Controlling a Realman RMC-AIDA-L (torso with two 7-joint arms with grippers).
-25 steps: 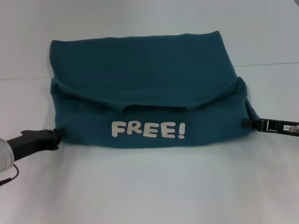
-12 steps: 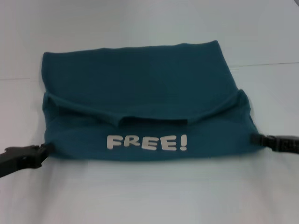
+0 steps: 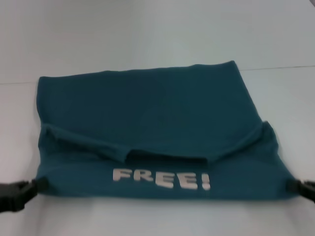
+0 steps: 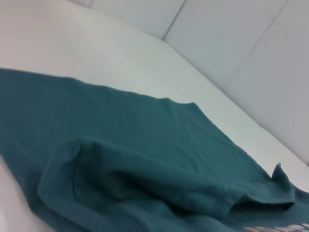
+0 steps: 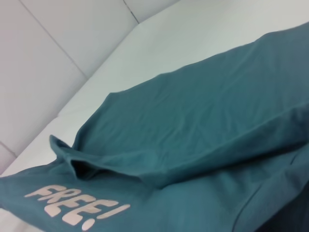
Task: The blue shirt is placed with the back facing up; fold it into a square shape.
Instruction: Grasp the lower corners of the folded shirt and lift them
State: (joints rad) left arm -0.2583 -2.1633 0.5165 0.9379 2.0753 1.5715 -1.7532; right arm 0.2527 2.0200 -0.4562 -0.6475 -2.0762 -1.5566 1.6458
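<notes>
One blue shirt lies across the white desk in front of you, folded into a broad, roughly rectangular shape. Its far part is plain and fairly smooth. The near part is turned up so that the white "FREE!" lettering shows, just behind the shirt's near edge. Between the plain part and the lettering you can see a sagging fold line, with a dark gap under it near the middle.

Your left hand sits at the shirt's near left corner, touching the fabric there, and the corner looks drawn out toward it. Your right hand sits at the shirt's near right corner in the same way. You cannot tell from the head view how the fingers of either hand stand, since only dark ends show at the cloth's corners.

Your left wrist view shows the shirt from the side, with a rumpled fold close by and a slice of the lettering at the frame's edge. Your right wrist view shows the shirt and the lettering in front of the fold, on the desk.
</notes>
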